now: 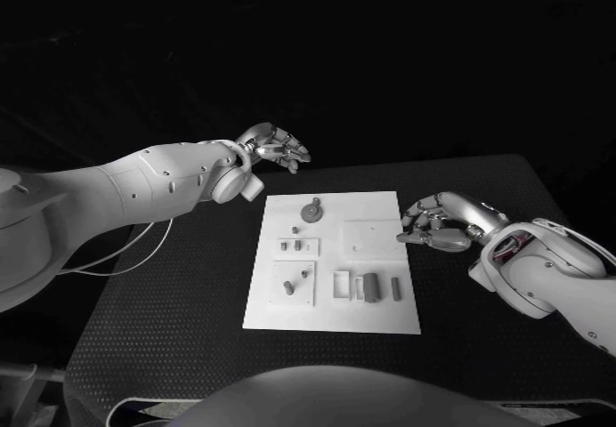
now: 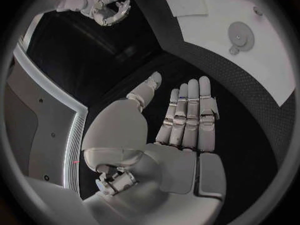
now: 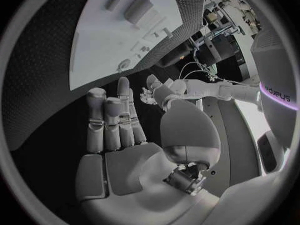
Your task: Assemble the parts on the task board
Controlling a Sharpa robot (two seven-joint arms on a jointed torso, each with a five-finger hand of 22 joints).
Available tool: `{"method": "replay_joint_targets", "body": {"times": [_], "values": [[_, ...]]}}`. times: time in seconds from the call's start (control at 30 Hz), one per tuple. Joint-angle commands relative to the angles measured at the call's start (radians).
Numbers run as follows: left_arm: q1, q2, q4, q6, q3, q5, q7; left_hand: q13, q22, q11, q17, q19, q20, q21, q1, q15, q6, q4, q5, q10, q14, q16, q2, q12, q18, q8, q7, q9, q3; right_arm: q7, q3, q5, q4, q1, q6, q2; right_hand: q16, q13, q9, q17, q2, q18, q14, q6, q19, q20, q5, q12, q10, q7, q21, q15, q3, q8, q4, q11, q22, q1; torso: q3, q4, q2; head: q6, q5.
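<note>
Head view: left robot hand (image 1: pixel 273 147) and right robot hand (image 1: pixel 443 222), both spread and holding nothing, are kept beside the task board (image 1: pixel 336 262), presumably leaving the parts (image 1: pixel 371 286) accessible.

A black table (image 1: pixel 167 302) with a finely textured top and a rounded corner.

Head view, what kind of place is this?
Probably a robotics lab test bench: a black table holding a white task board with small parts, and both hands, left and right, open beside it.
</note>
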Motion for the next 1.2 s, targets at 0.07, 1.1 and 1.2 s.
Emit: {"method": "replay_joint_targets", "body": {"times": [0.07,1.1,1.2], "values": [[-0.003,0.004,-0.001,0.014,0.0,0.007,0.012,-0.001,-0.002,-0.001,0.002,0.004,0.002,-0.004,-0.003,0.002,0.002,0.001,-0.003,0.0,0.008,-0.007,0.008,0.005,0.021,0.003,-0.005,0.0,0.005,-0.12,-0.012,0.145,0.025,0.0,0.14,-0.016,-0.014,0.139,0.002,-0.005,-0.008,0.091,0.006,0.004,0.009,-0.008,0.002,0.139,0.042,-0.021,-0.008,-0.03,-0.001,-0.008,0.063,-0.022,0.005,-0.066,0.0069,-0.0133,-0.009,0.0,-0.028],[-0.008,0.007,0.044,0.023,0.0,0.006,0.008,-0.004,-0.002,-0.001,0.01,0.004,0.002,-0.003,-0.009,0.003,0.004,0.005,-0.002,0.001,0.009,-0.012,0.021,0.005,0.02,0.003,-0.006,-0.002,0.01,-0.385,-0.062,0.253,-0.103,0.007,0.392,0.145,0.116,0.545,0.063,0.161,-0.021,0.091,0.04,0.063,0.027,-0.043,0.081,0.533,-0.056,-0.051,0.081,-0.055,0.006,-0.018,0.252,-0.055,0.02,-0.226,-0.0055,-0.0156,0.001,0.0,-0.044],[-0.008,0.007,0.045,0.024,0.0,0.006,0.007,-0.004,-0.002,0.0,0.01,0.004,0.002,-0.003,-0.01,0.003,0.004,0.005,-0.002,0.001,0.009,-0.013,0.021,0.005,0.02,0.003,-0.005,-0.002,0.01,-0.389,-0.064,0.247,-0.113,0.007,0.415,0.158,0.131,0.556,0.067,0.193,-0.036,0.091,0.056,0.071,0.027,-0.045,0.075,0.554,-0.05,-0.055,0.082,-0.058,0.006,-0.017,0.263,-0.059,0.018,-0.236,-0.0065,-0.0159,0.002,0.0,-0.041]]}}
